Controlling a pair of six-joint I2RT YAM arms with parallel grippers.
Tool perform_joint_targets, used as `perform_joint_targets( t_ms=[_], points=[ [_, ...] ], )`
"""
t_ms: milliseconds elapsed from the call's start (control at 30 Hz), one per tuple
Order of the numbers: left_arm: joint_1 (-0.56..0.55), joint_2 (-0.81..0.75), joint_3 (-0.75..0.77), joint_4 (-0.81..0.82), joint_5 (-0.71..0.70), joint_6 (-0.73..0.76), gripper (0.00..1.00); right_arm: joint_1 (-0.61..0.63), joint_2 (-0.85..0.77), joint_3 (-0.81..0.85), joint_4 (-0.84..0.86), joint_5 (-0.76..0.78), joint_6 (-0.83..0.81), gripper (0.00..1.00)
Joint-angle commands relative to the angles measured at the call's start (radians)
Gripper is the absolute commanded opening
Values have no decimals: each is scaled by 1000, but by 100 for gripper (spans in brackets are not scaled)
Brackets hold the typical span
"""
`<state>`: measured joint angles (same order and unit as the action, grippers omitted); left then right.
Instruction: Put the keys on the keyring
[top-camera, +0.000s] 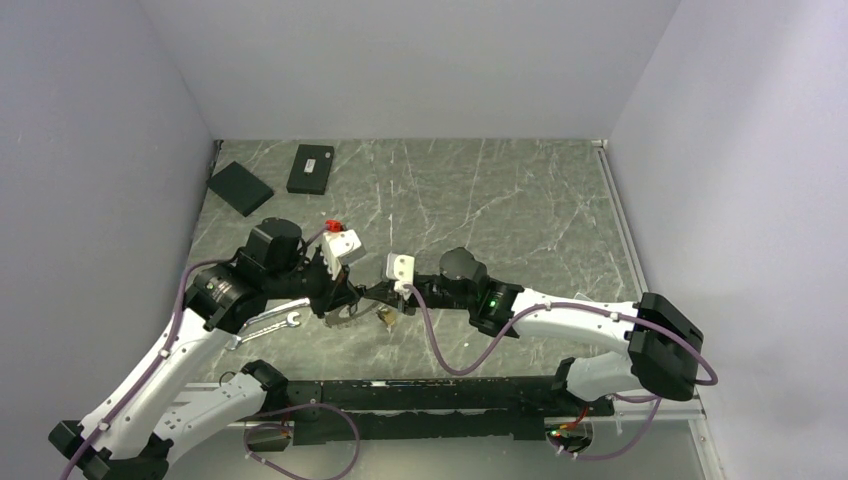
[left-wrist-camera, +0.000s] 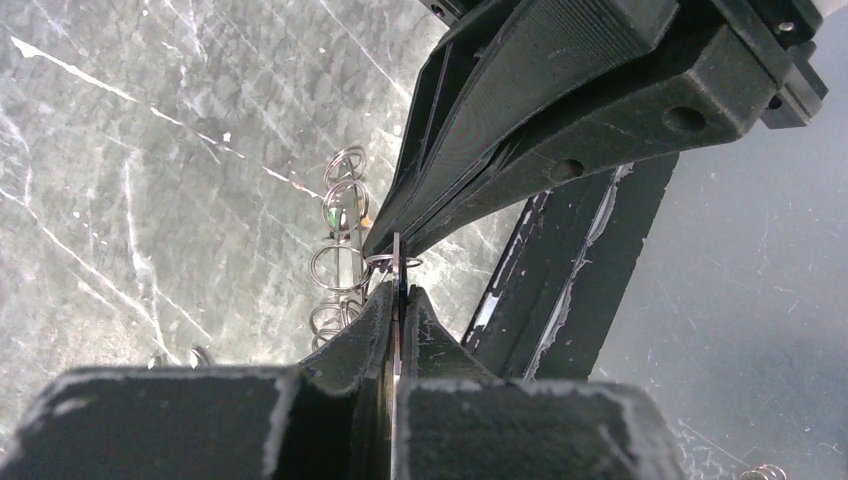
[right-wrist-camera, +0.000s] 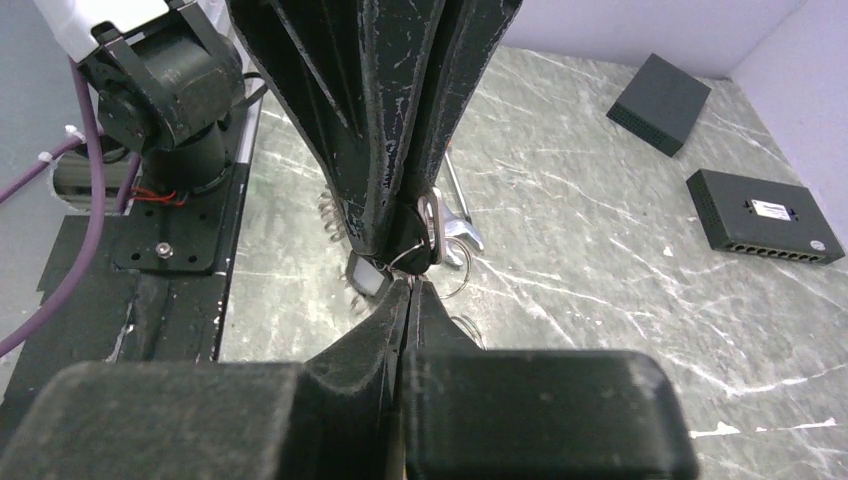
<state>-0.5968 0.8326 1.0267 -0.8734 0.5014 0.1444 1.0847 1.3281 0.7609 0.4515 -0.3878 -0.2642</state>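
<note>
Now the left gripper (left-wrist-camera: 398, 292) is pinching the keyring (top-camera: 345, 318) edge-on, while the right gripper (right-wrist-camera: 408, 290) (jaws pressed together) is sitting tip to tip with it.

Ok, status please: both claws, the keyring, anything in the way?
Left claw shut on the keyring. Right claw shut, tip to tip with it; grip unclear. Wrench lies close by.

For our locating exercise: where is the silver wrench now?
Top view: the silver wrench lies left of centre, beside the left arm, just left of the keyring.

Toothed keyring (top-camera: 341, 318) held aloft, brass key (top-camera: 385, 319) beside.
</note>
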Motion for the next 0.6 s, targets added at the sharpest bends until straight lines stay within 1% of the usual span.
perform_joint_targets(
  t_ms=[0,333,567],
  points=[
    [2,-26,7,71,42,10,0,0,-12,31,58,-21,-1,0],
    [2,-84,34,22,-58,-11,0,-15,-83,-30,95,60,54,0],
    [2,-115,23,-5,-78,-25,0,-39,-123,-49,97,43,82,0]
  ],
)
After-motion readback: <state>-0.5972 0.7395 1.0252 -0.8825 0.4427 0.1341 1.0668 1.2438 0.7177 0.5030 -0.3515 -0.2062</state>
